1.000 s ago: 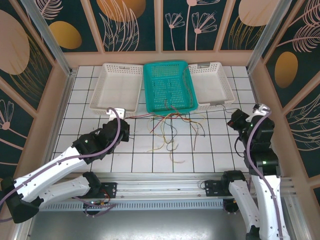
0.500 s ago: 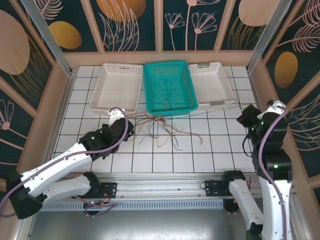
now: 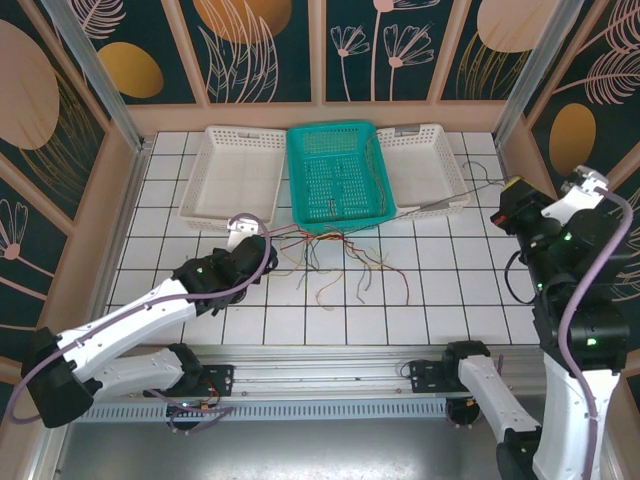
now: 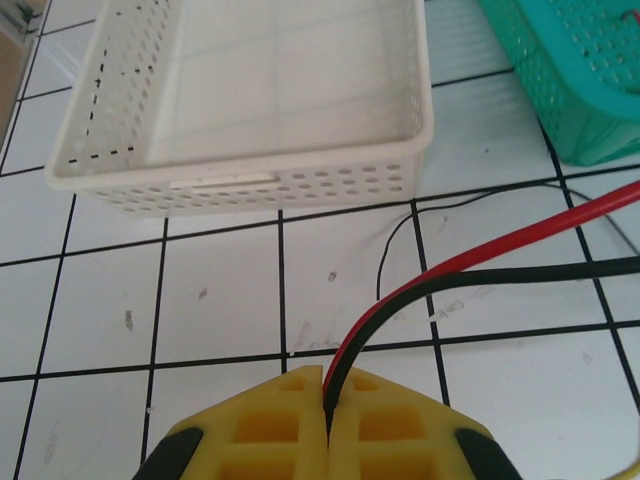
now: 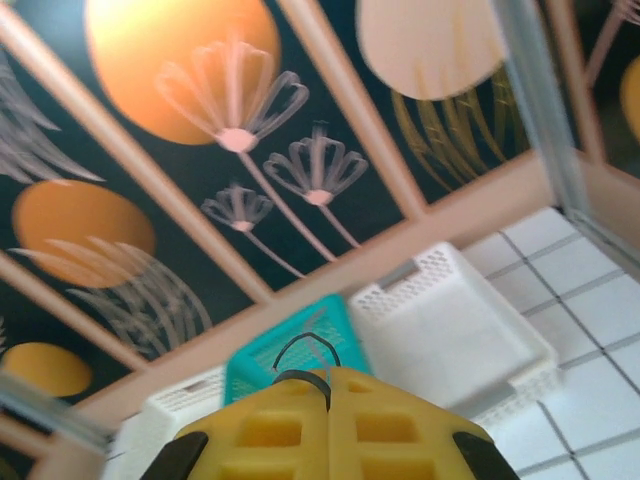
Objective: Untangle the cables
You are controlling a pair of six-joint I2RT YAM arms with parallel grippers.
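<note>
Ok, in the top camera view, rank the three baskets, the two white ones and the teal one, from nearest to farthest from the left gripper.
From the left gripper, shut on the cables:
1. Left white basket, just beyond the gripper, at the left end of the row.
2. Teal basket, in the middle of the row.
3. Right white basket, at the right end of the row.

In front of the teal basket (image 3: 335, 170) the cables (image 3: 322, 240) are too thin to tell which crosses which, a red and a black one run off the left wrist view's right edge below that basket, and the blurred right wrist view shows what may be a black one looping from the right pincer (image 5: 328, 373).
</note>
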